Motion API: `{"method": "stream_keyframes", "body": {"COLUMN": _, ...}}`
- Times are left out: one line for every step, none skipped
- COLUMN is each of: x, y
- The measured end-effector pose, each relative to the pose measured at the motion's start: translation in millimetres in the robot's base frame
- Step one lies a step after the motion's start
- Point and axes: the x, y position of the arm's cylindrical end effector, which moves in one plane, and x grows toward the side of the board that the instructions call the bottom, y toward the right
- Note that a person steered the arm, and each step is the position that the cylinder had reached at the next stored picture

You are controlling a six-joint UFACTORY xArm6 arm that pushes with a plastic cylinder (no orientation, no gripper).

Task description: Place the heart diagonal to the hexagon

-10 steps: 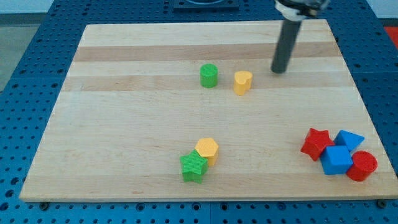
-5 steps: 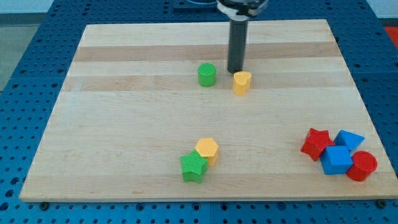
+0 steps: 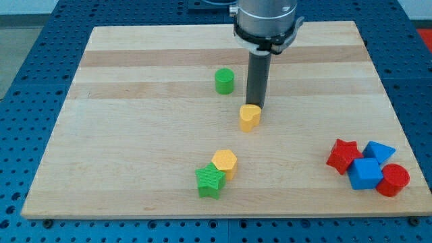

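Observation:
The yellow heart (image 3: 250, 117) lies near the middle of the wooden board (image 3: 135, 135). My tip (image 3: 255, 108) touches the heart's upper right side, coming down from the view's top. The yellow hexagon (image 3: 225, 163) sits lower down, below and left of the heart, touching the green star (image 3: 210, 181) at its lower left.
A green cylinder (image 3: 225, 81) stands up and left of the heart. At the board's lower right are a red star (image 3: 343, 155), a blue triangle (image 3: 379, 151), a blue cube (image 3: 366, 173) and a red cylinder (image 3: 393, 179) in a cluster.
My tip swept from the upper right to behind the heart, then pushed it down and a little left, toward the hexagon. The other blocks have not moved.

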Motion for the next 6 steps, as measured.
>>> {"method": "stream_keyframes", "body": {"x": 18.3, "y": -10.7}}
{"method": "stream_keyframes", "body": {"x": 35.4, "y": -19.3}}
{"method": "stream_keyframes", "body": {"x": 47.7, "y": -25.4}}
{"method": "stream_keyframes", "body": {"x": 50.9, "y": -28.2}}
{"method": "stream_keyframes", "body": {"x": 50.9, "y": -28.2}}
{"method": "stream_keyframes", "body": {"x": 50.1, "y": -24.7}}
